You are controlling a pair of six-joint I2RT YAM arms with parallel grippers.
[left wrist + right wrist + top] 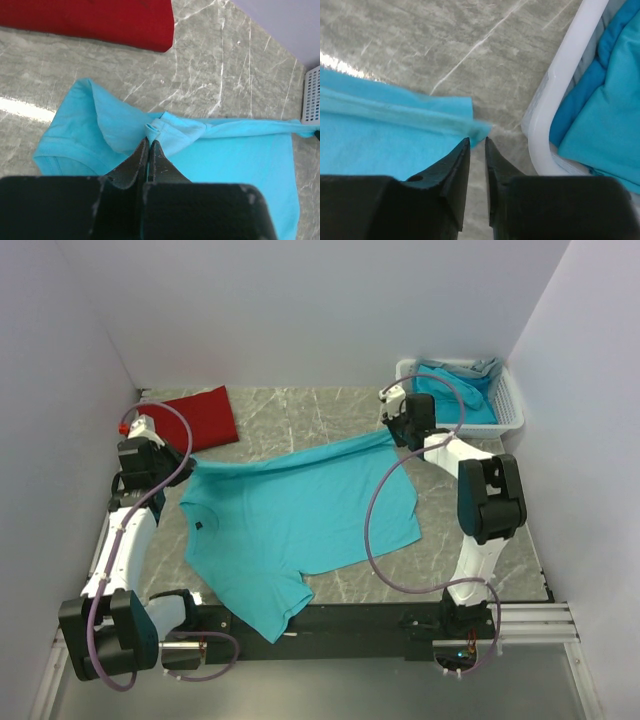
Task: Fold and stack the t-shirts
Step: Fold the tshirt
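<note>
Turquoise t-shirt (300, 525) lies spread mid-scene, its far edge stretched left to right; left gripper (149, 144) pinches a bunched fold at the shirt's far-left edge; right gripper (477, 142) stands slightly parted, the far-right corner just at its tips; folded red t-shirt (195, 415) lies far left; more turquoise shirts (460, 400) sit in the white basket (513, 405), far right.

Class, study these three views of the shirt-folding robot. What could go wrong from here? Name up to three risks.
The right tool stands slightly open at a corner of the turquoise shirt; the corner may slip free and the stretched edge sag.
The left tool pinches a bunched fold, so pulling could crease the shirt.
The white basket sits close beside the right tool; a swing might knock it.
</note>
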